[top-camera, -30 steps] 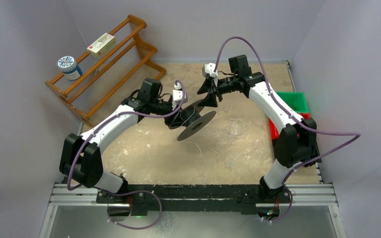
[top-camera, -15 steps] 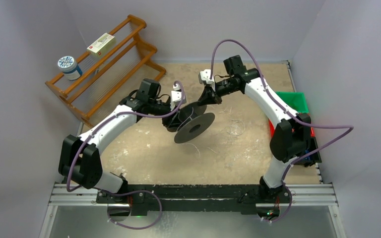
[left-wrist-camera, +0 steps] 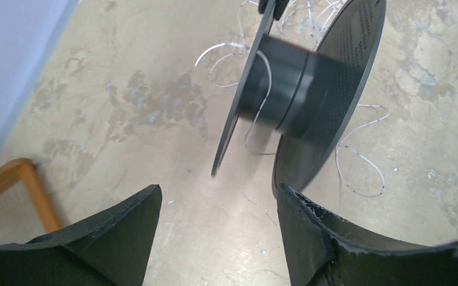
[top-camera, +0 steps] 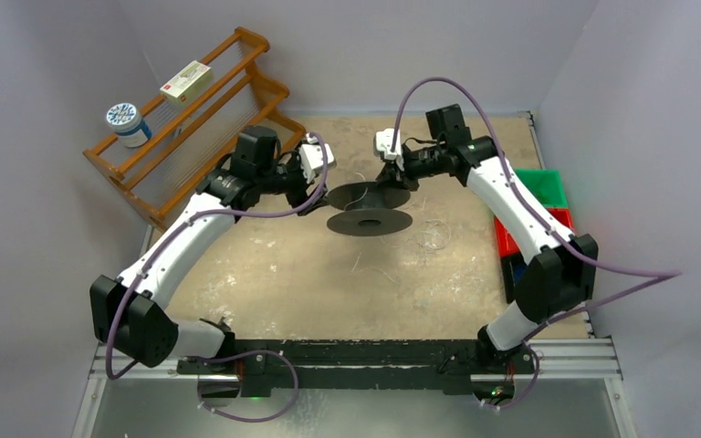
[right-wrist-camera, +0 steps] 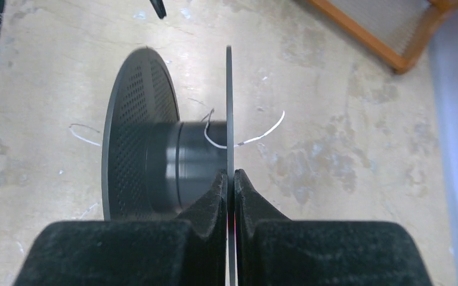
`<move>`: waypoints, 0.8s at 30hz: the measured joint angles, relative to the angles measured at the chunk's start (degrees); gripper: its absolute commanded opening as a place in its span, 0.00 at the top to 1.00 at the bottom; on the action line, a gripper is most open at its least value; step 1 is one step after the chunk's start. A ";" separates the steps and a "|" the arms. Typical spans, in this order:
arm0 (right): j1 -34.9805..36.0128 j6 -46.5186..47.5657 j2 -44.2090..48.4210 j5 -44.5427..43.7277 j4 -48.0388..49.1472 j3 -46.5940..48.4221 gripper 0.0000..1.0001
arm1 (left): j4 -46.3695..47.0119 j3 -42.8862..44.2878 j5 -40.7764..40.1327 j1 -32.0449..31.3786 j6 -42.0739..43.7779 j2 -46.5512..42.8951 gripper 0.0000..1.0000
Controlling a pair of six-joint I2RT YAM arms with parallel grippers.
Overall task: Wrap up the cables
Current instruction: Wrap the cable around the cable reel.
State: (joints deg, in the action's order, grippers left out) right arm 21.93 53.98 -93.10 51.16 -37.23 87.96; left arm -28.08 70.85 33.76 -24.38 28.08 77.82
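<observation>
Your cables point(left-wrist-camera: 268, 83) were thread-thin, pale whitish wire. A turn or so lay over the hub of the black spool point(left-wrist-camera: 301, 89). The rest sat in loose curls on the table point(left-wrist-camera: 125, 101), showing in the top view point(top-camera: 434, 235) just right of and below the spool, approx. centre frame.

Right gripper point(right-wrist-camera: 231, 176): fingers pinched hard together on the thin edge of one spool flange, w/ the flange running straight up between the pads. One strand came off the hub and crossed that flange just past the fingertips, not touching them.

Left gripper point(left-wrist-camera: 217, 199): fingers spread wide, nothing between them. The spool hung beyond the tips at top centre of that wrist view. The perforated flange's rim came v. close to the right-hand finger; contact, can't tell. The wire on the hub was well clear of both fingers.

Room: wooden rack point(top-camera: 192, 137) sat upper left, close behind your left arm. Red & green bins point(top-camera: 548, 187) sat at the right edge by the right arm. Bare table lay below the spool, btwn the two arms.
</observation>
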 measured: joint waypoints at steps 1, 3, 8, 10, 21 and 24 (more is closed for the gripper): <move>0.00 -0.31 1.03 -0.76 0.85 -0.61 1.00 | -0.33 0.57 -0.85 0.00 0.11 -0.35 0.26; 0.00 -1.57 3.34 -2.69 3.23 -2.27 1.00 | -1.07 1.42 -1.90 0.00 0.66 -0.70 0.19; 0.20 -5.05 6.51 -6.64 9.99 -6.84 1.00 | -1.90 2.89 -2.56 -0.20 1.05 -0.13 0.13; 0.66 -6.21 7.21 -8.20 12.44 -9.27 1.00 | -1.46 4.52 -2.99 -0.94 0.81 1.29 0.11; 1.77 -9.11 8.33 -9.55 17.03 -15.50 1.00 | 4.07 12.55 -7.15 -12.31 -2.29 13.00 0.14; 1.75 -9.29 8.41 -9.75 17.27 -16.11 1.00 | 6.14 12.96 -7.26 -12.94 -2.19 15.02 0.20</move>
State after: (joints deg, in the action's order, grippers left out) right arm 23.68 44.69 -84.68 41.41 -19.97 71.85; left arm -21.93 83.81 26.50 -37.32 25.89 92.84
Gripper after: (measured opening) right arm 0.038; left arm 0.850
